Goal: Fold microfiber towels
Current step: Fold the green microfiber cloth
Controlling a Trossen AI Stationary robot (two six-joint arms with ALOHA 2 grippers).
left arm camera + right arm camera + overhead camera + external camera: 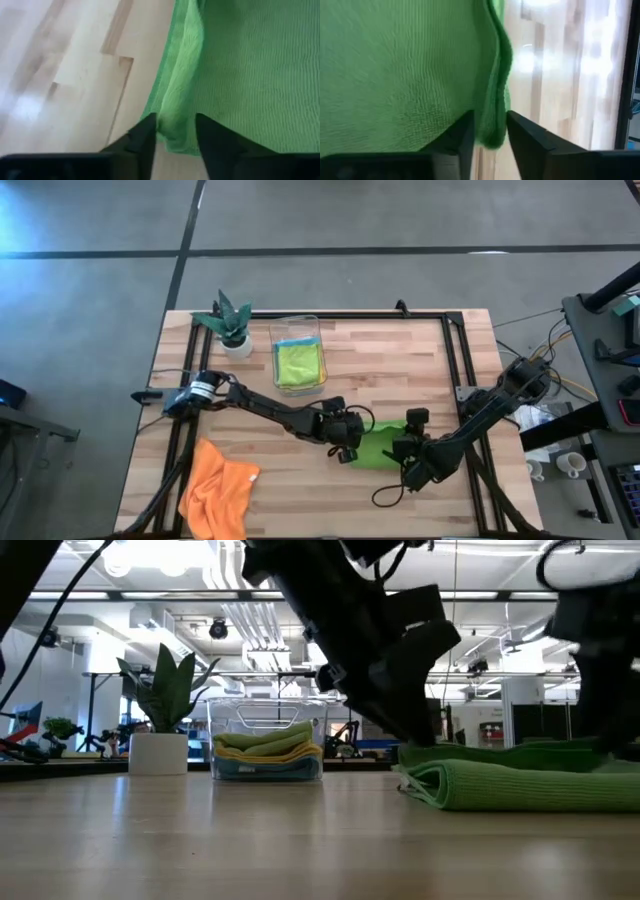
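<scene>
A green microfiber towel lies folded on the wooden table, near the middle right; it shows as a flat layered stack in the low view. My left gripper stands at its left edge and my right gripper at its right edge, each opening to let go of the towel. An orange towel lies crumpled at the near left corner. A clear bin at the far middle holds a lime-yellow towel on top of a blue one. My left gripper is opening around the towel's thick left edge, close to a corner, several layers. The fingers come from the table's left, slanting down. The towel lies flat on the table. My right gripper is opening around the towel's rolled right edge, close to the edge's end. The fingers come from the table's right, slanting down. The rest of the towel lies on the table.
A small potted plant stands at the far left beside the bin. A black frame runs along the table's far and side edges. Bare wood shows between the orange towel and the green one.
</scene>
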